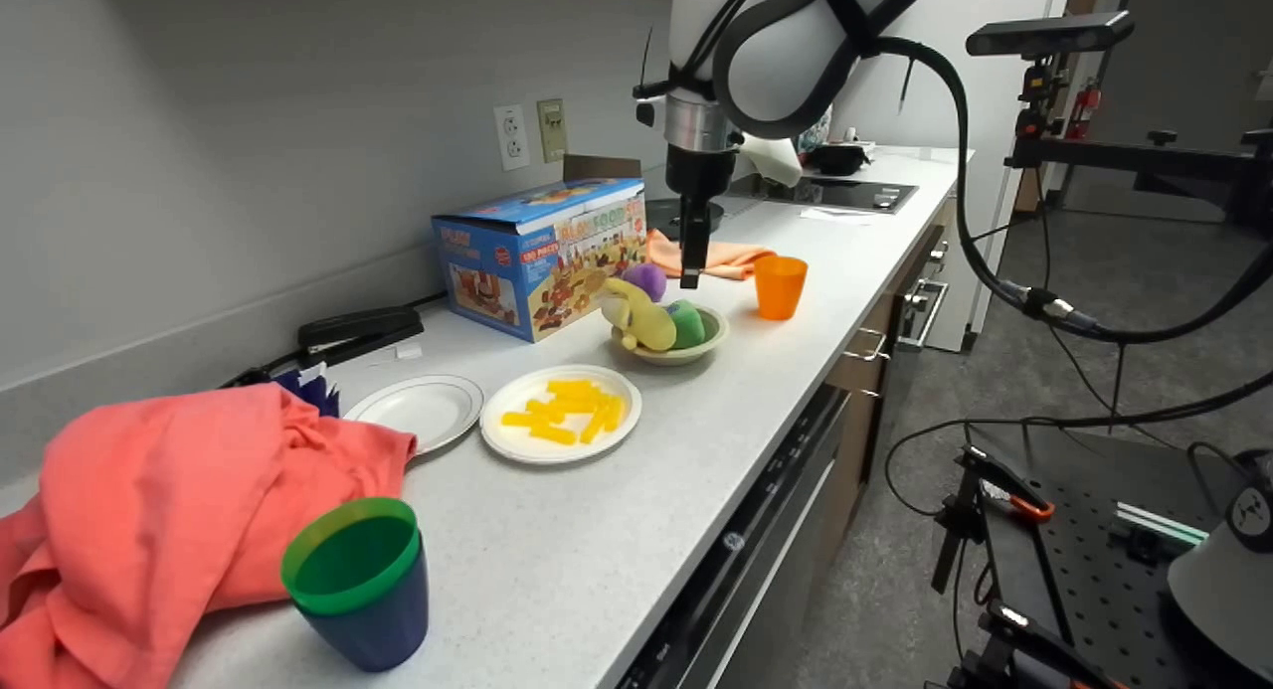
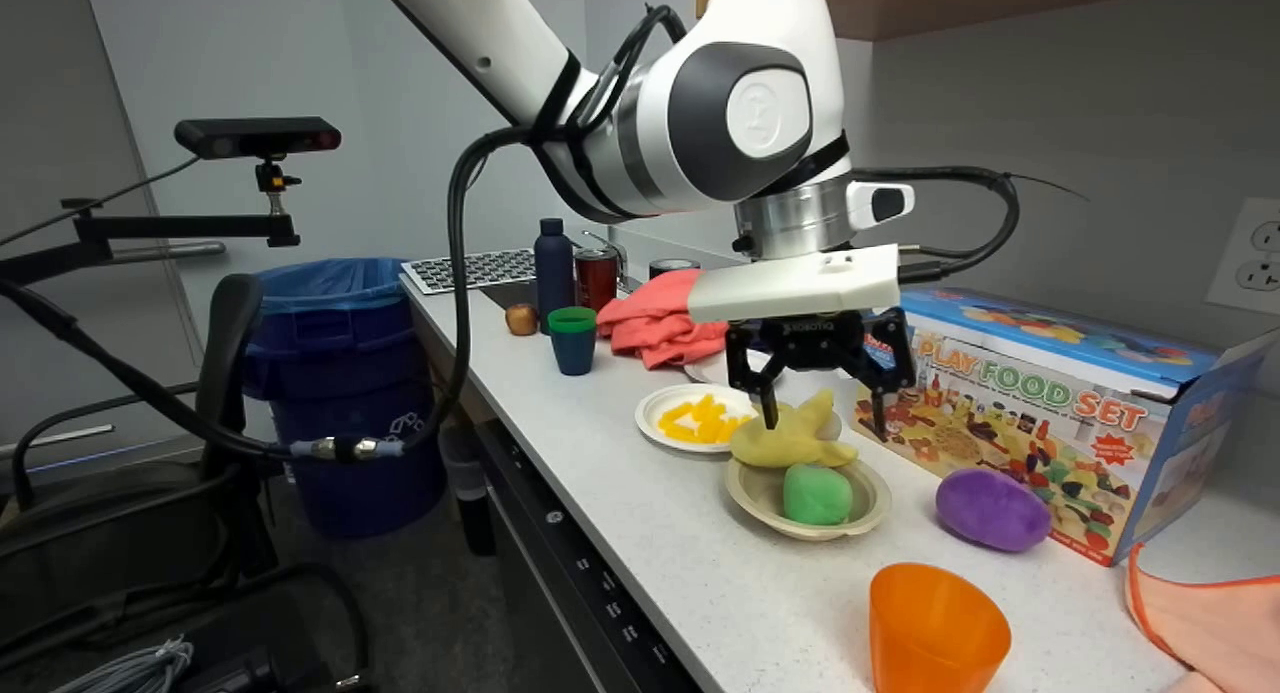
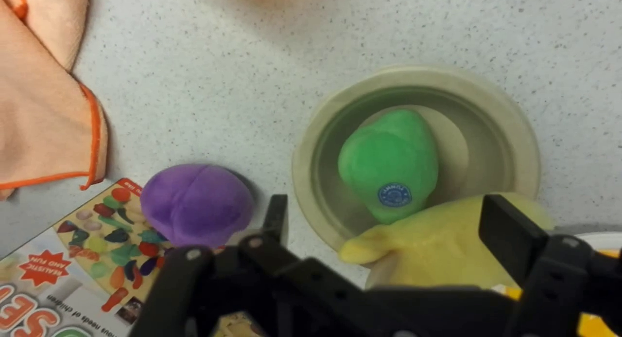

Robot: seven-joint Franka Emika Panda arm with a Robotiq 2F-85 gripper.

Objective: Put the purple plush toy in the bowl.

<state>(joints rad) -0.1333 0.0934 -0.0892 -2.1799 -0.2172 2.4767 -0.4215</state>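
On the box (image 2: 1010,413) you can read "PLAY FOOD SET", and on its red star (image 3: 44,267) "REALISTIC AND FUN", which stands upside down in the wrist view. Your end effector (image 2: 826,428) carries the word "ROBOTIQ". On the round blue label (image 3: 394,195) of the green plush toy (image 3: 388,157), the letters are too small to read surely.

This green toy lies inside the bowl (image 3: 526,157), and the yellow plush toy (image 3: 447,244) lies partly over the bowl's rim. Your purple plush toy (image 3: 197,205) is outside the bowl: it rests on the tabletop (image 1: 497,580), just beside the box and apart from the bowl. The white plate (image 1: 512,440) carries yellow sticks (image 1: 575,405), and the green cup (image 1: 358,570) sits inside the blue cup (image 1: 373,634). The orange cup (image 2: 935,628) stands near the purple toy.

The end effector is released: its fingers (image 3: 510,239) stand wide apart, one showing in front of the yellow toy. Whether it touches this toy, you cannot tell.
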